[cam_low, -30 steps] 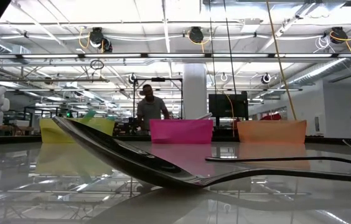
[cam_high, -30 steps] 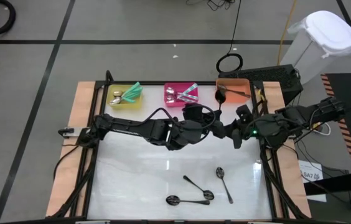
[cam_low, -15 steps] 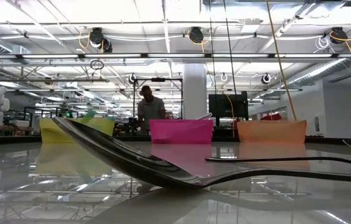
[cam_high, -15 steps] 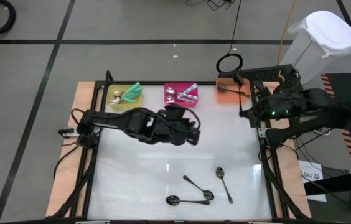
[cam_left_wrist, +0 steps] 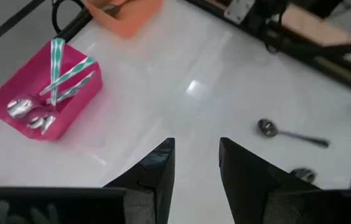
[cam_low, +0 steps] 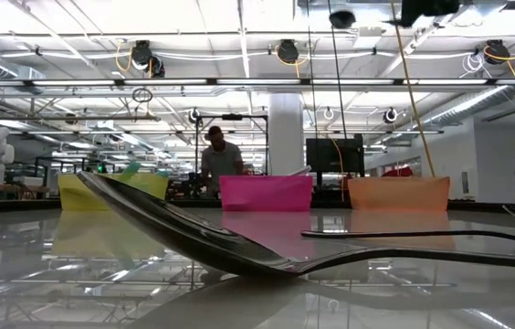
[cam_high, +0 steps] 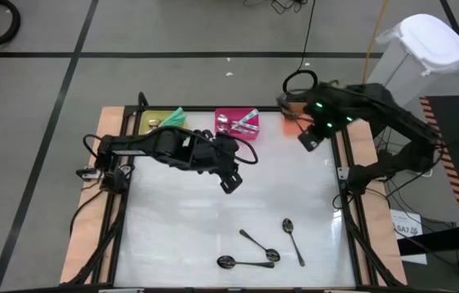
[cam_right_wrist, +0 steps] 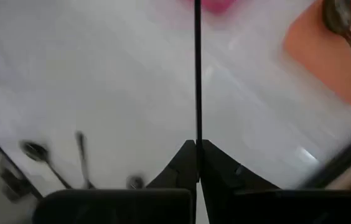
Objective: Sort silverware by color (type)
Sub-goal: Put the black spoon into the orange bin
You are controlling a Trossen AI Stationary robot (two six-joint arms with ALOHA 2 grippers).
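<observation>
High view: left gripper [cam_high: 229,184], its fingers now parted and empty, has pulled back from mid-table; right gripper [cam_high: 307,140], pinched closed, has moved sideways to the front edge of the orange bin [cam_high: 291,124]. Three dark spoons [cam_high: 264,247] lie near the table's [cam_high: 172,236] front edge.

You see a glossy white bench [cam_high: 213,220], a yellow bin [cam_high: 150,120], a pink bin [cam_left_wrist: 32,93] holding teal-and-white striped spoons [cam_left_wrist: 60,68], an orange bin [cam_left_wrist: 126,12], and dark grey spoons [cam_high: 266,248].
</observation>
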